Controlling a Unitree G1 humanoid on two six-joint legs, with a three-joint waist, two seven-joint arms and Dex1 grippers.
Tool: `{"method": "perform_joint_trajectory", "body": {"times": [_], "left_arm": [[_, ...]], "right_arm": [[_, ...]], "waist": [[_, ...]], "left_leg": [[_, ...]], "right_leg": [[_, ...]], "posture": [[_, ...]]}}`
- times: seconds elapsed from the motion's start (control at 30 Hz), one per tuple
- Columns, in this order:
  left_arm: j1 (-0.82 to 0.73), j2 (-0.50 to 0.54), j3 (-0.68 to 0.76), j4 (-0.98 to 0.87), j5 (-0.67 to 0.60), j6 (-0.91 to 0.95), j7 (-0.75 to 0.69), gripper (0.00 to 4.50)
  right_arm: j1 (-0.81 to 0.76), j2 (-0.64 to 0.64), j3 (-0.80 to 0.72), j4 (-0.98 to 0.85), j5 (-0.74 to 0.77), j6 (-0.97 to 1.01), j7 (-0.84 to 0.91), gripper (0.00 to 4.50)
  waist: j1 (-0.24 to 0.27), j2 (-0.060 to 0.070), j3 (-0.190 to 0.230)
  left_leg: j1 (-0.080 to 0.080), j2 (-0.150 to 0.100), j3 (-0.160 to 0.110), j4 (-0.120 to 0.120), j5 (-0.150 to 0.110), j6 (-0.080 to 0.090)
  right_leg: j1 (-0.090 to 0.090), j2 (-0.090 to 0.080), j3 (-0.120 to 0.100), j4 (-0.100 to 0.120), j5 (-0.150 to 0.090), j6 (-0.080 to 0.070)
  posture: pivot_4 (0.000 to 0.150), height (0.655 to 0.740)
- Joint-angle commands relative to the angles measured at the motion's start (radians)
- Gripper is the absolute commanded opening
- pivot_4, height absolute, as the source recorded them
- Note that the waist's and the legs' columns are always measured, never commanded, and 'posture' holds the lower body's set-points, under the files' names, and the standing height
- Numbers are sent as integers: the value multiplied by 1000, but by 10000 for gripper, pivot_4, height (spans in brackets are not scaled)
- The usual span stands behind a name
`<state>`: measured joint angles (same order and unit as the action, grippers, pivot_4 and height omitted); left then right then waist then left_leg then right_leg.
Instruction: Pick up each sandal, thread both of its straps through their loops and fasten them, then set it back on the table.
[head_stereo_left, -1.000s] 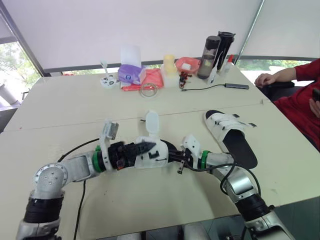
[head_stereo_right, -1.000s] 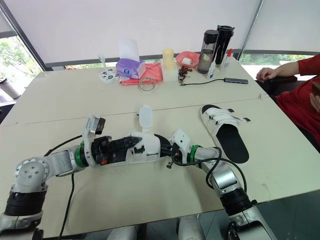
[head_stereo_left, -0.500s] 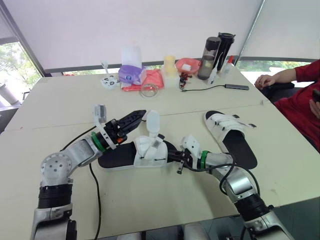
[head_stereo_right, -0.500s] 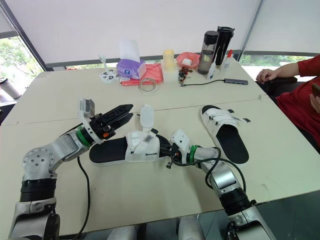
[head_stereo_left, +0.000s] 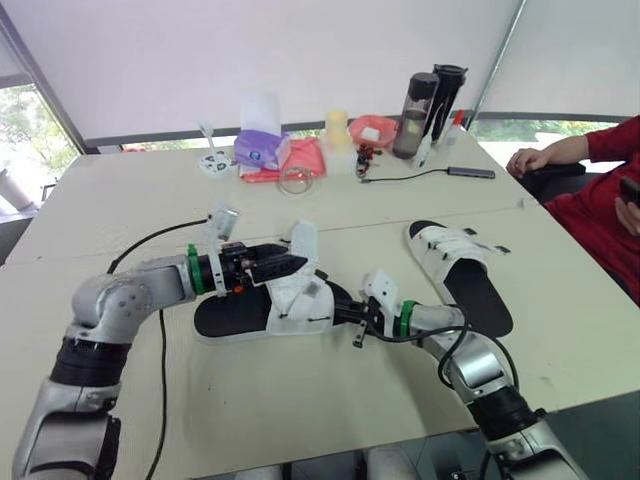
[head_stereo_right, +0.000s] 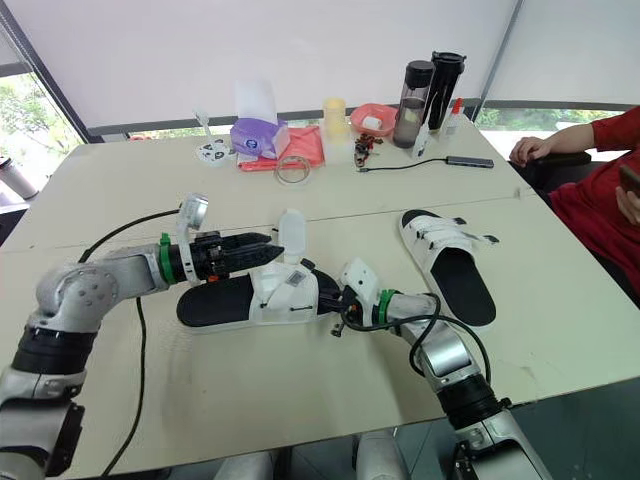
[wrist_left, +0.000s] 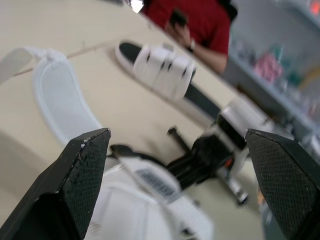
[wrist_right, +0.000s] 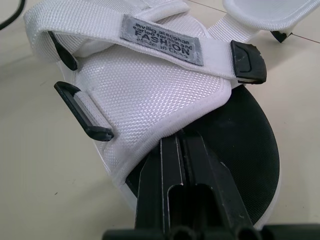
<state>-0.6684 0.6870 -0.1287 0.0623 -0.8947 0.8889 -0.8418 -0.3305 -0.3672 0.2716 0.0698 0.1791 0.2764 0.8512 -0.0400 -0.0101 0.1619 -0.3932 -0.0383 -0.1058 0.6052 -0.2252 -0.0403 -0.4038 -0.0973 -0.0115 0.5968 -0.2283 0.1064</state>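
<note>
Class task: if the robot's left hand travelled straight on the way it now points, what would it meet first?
Most likely the loose white fabric strap standing up from the near black-soled sandal: the open left hand points at it from close by. Depth is unclear, so it might slip past.

— Left arm?
— It rises from the lower left, then bends level toward the middle; the left gripper (head_stereo_left: 300, 266) has its fingers spread.
— Right?
— It rises from the lower right; the right gripper (head_stereo_left: 338, 306) is pinched on the sandal (head_stereo_left: 300, 305).

grey bottle (head_stereo_left: 421, 100), tissue box (head_stereo_left: 262, 148) (purple)
</note>
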Motion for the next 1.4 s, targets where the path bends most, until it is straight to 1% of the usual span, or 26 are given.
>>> {"method": "perform_joint_trajectory", "body": {"times": [0.03,0.17,0.3,0.43,0.5,0.83,1.1,1.4], "left_arm": [[-116,12,-106,81,151,-30,-141,44425],[-189,-29,-127,186,234,-72,-235,44425],[-276,-52,-205,269,336,-47,-324,44425],[-295,-73,-220,282,372,-28,-377,44425],[-295,-81,-232,272,390,-5,-392,44425],[-267,-126,-251,309,510,-37,-383,44425],[-255,-152,-256,307,528,4,-426,44425],[-287,-228,-201,411,520,53,-412,44425]], "right_arm": [[46,6,73,120,-67,52,-10,0],[56,8,72,112,-68,53,-13,0],[62,10,70,108,-68,56,-18,0],[64,10,68,104,-67,58,-22,0],[64,11,68,103,-67,58,-24,0],[59,18,69,109,-67,55,-27,0],[62,23,70,105,-68,56,-32,0],[67,21,69,102,-69,52,-40,0]], "waist": [[-3,0,0],[-5,0,0],[-3,0,0],[-5,-1,0],[-5,-1,0],[-4,-1,0],[-4,-1,0],[-2,-1,0]], "left_leg": [[0,0,0,0,0,0],[2,1,2,-4,1,1],[3,1,2,-6,1,2],[3,1,3,-6,1,2],[4,1,2,-6,1,2],[4,1,0,-6,1,2],[4,1,0,-6,1,2],[6,1,2,-6,1,2]], "right_leg": [[0,0,0,0,0,0],[0,0,2,1,0,0],[-2,2,2,2,0,0],[-1,3,2,2,0,0],[-1,2,3,2,0,0],[-1,3,3,3,0,0],[-1,4,3,3,0,0],[1,4,3,4,0,0]], "posture": [[1500,7400],[1500,7400],[1500,7400],[1500,7400],[1500,7400],[1500,7400],[1500,7400],[1500,7400]]}}
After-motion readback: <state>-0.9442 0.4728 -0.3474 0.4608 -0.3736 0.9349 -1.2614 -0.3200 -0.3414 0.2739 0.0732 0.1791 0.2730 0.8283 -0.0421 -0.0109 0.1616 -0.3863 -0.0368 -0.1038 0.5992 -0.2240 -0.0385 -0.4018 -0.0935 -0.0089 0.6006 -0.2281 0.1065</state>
